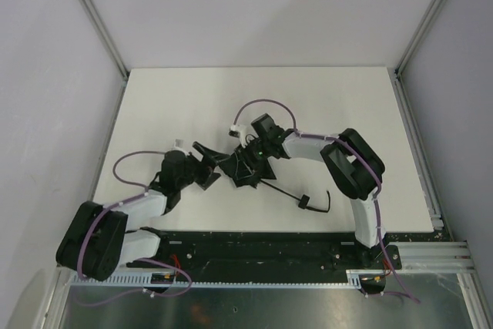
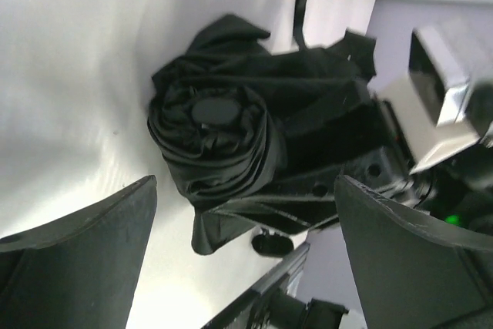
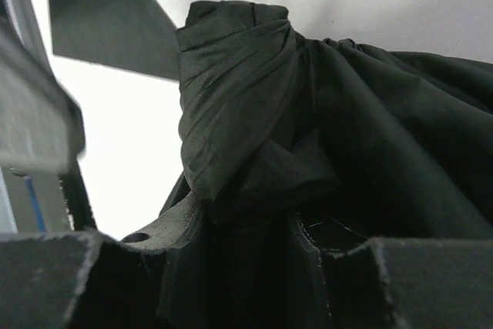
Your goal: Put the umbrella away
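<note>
umbrella [image 1: 240,167] bundled on table [image 1: 169,98] | pinched by right end effector [image 1: 251,159], roll steadied; left end effector [image 1: 208,166] spread wide, aimed at rolled tip | regrasp judged next

Two white-and-black arms trailing purple cables.
The left arm [image 1: 150,204] and right arm [image 1: 363,221] share white links, bulky black joint housings [image 1: 92,244] and thin purple cables [image 1: 266,100] looping at frame centre.
</note>
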### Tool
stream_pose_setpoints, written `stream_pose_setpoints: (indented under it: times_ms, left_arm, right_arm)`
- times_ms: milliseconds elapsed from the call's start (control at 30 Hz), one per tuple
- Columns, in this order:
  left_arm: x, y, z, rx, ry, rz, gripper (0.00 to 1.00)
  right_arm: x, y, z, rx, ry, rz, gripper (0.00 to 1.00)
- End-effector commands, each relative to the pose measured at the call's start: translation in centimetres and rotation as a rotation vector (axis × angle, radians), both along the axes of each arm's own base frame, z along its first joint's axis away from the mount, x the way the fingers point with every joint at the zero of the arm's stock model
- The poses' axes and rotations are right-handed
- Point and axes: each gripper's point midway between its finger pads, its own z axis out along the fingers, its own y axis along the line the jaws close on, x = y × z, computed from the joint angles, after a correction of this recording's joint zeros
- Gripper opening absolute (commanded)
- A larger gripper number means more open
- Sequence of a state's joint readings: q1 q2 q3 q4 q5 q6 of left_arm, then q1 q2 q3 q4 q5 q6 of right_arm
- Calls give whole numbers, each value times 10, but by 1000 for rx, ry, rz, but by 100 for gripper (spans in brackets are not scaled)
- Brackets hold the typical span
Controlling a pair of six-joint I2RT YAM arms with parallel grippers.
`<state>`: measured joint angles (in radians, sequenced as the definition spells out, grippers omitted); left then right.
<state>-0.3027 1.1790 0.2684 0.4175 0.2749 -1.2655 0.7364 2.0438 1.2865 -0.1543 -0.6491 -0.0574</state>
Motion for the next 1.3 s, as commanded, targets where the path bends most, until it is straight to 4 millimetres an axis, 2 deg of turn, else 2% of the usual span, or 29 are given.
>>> stream_pose_setpoints:
  times_ms: [0, 100, 200, 400, 500, 633, 700, 800, 1000, 1267]
  left_arm:
    - [-1, -29, 6, -38, -34, -69, 99]
    - [-9, -35, -18, -49, 78, -39, 99]
    - [-6, -37, -34, -35, 131, 6, 99]
    - [9, -47, -47, -44, 136, 30, 100]
    - [10, -41, -56, -43, 144, 79, 95]
    - [18, -33, -52, -32, 79, 126, 91]
    - [20, -36, -53, -31, 83, 119, 91]
    - [17, -44, -68, -22, 129, 96, 88]
    - [16, -52, -88, 39, 143, 52, 73]
    - [18, -48, -86, 98, 80, 44, 34]
  right_arm:
    - [-50, -58, -71, -242, 329, -51, 0]
    - [-47, -56, -70, -221, 337, -54, 0]
    - [-46, -56, -70, -211, 341, -51, 0]
    - [-42, -59, -69, -190, 355, -51, 0]
    - [-40, -59, -68, -180, 355, -49, 0]
    - [-37, -62, -69, -174, 363, -58, 0]
    - [-35, -61, -68, -165, 361, -57, 0]
    - [-34, -58, -66, -149, 357, -51, 0]
    - [-36, -57, -68, -150, 353, -33, 0]
    - [-36, -51, -64, -151, 334, -19, 0]
